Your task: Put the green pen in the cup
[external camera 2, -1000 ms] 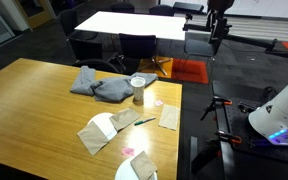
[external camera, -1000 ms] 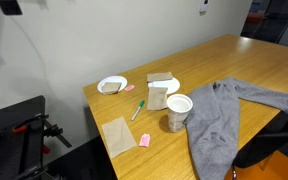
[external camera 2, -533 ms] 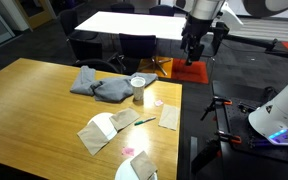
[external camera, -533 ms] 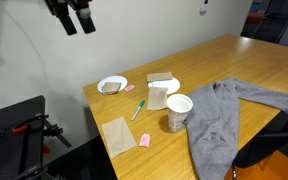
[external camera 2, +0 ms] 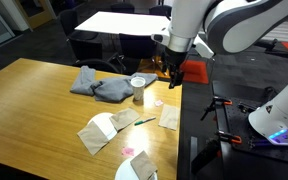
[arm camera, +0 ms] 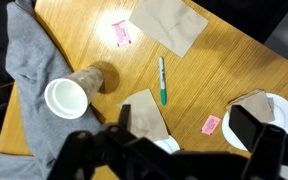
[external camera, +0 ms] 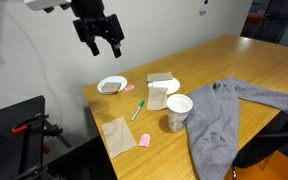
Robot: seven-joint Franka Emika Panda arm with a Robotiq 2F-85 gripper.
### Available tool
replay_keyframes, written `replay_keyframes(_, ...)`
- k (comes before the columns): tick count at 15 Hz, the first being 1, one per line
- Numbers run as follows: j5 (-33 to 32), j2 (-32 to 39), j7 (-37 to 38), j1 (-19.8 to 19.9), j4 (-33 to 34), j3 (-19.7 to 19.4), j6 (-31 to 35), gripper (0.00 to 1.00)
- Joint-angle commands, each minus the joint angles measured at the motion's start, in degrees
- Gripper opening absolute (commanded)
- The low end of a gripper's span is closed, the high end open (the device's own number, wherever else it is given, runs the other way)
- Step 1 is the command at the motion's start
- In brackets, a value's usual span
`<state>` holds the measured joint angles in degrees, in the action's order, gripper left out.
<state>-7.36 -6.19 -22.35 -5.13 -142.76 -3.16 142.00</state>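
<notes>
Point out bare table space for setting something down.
Biggest bare patch: the table beyond the grey cloth, far end. Smaller one along the edge between the plate, tan napkin and green pen. Crowded around the cup, paper napkins and cloth.

I am working in what looks like an office meeting room. A long wooden bench (external camera 2: 34,100) like a conference table stands near a white table (external camera 2: 124,20) ringed by dark office chairs (external camera 2: 136,45). There is a plain white wall (external camera: 184,25), and a black stand (external camera: 29,130) beside the bench suggests a recording setup.
</notes>
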Motion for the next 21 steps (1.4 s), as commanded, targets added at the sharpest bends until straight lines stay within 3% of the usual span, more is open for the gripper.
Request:
replay_keyframes(1,2.69,9.03,-5.14,0.69,5.71,1.34,2.03,1.00)
replay_keyframes(7,0.84,20.16,-4.67,2.58,12.31,3.79,5.09,1.00)
replay_keyframes(15,-1.88,31.19,-0.83,4.31,15.82,3.28,12.51,1.00)
replay_keyframes(21,-2.60,32.18,-0.60,5.19,15.85,4.05,11.64,1.00)
